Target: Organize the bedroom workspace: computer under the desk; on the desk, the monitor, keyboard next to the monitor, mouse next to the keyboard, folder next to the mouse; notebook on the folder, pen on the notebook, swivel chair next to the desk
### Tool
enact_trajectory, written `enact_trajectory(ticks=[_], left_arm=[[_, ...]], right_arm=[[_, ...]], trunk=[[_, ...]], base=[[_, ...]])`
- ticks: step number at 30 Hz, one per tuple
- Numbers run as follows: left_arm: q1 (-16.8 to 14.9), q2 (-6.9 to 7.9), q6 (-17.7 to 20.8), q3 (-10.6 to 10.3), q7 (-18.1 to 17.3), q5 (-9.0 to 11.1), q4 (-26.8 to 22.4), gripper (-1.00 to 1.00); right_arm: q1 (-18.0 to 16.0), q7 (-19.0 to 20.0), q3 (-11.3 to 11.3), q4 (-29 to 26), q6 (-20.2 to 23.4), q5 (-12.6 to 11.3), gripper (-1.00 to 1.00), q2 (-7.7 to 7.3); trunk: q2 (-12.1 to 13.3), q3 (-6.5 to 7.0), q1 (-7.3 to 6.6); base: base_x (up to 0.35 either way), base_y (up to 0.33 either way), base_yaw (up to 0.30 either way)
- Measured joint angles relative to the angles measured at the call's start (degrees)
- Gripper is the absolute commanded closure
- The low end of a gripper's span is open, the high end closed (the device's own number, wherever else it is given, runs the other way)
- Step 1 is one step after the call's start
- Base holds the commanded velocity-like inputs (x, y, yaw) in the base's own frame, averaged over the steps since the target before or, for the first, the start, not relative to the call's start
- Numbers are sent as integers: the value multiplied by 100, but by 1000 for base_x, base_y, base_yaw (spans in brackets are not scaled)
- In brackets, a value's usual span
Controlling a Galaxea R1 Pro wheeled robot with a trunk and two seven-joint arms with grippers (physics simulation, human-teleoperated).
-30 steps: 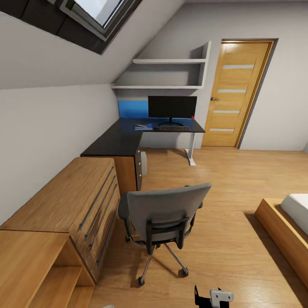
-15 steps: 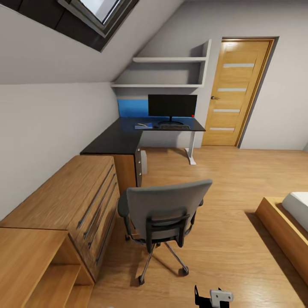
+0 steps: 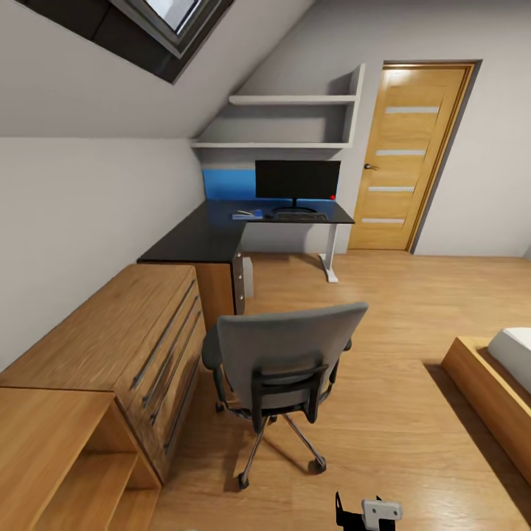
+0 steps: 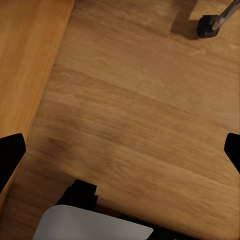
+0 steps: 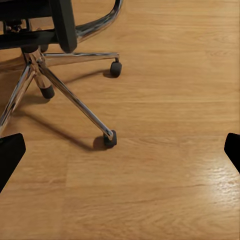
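The swivel chair [image 3: 284,369] stands on the light wood floor [image 3: 398,310] in the middle of the bedroom, with its grey backrest turned to the camera, well apart from the far part of the black surface [image 3: 214,236]. It is just beside the light-wood drawer chest [image 3: 118,339]. The monitor [image 3: 297,181] stands upright on the surface, with a red dot at its lower corner. The keyboard [image 3: 299,217] lies in front of the monitor foot. Near it lies the blue folder [image 3: 247,215] with something small and pale on top; I cannot tell more at this distance. A pale box, the computer [image 3: 248,277], stands on the floor under the surface, next to the pedestal with silver knobs. The wooden door [image 3: 402,158] is closed.

In the right wrist view the right claw [image 5: 120,150] is open, its two dark fingertips [image 5: 10,155] far apart and holding nothing, above the floor near the chrome base of the chair. In the left wrist view the left claw [image 4: 120,152] is open too and empty, over the floor, with one chair caster [image 4: 207,26] in sight.
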Motion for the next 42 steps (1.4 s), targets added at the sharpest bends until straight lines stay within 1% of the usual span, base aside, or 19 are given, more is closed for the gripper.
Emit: enact_trajectory(ticks=[13,21,35,42], left_arm=[[0,-7,0,0,2,-5,-4,-100],[0,-7,0,0,2,-5,-4,-100],[0,-7,0,0,2,-5,-4,-100],[0,-7,0,0,2,-5,-3,-100]], right_arm=[[0,0,0,0,0,1,-100,-3],[0,0,0,0,0,2,-100,-4],[0,-1,8,0,0,10,-100,-1],[0,-1,9,0,0,18,-100,-1]], trunk=[[-522,-233,286],[-842,-377,462],[-1404,-629,769],[-1685,-754,925]], base=[[-1,0,0],[-89,0,0],[-9,0,0],[-121,0,0]])
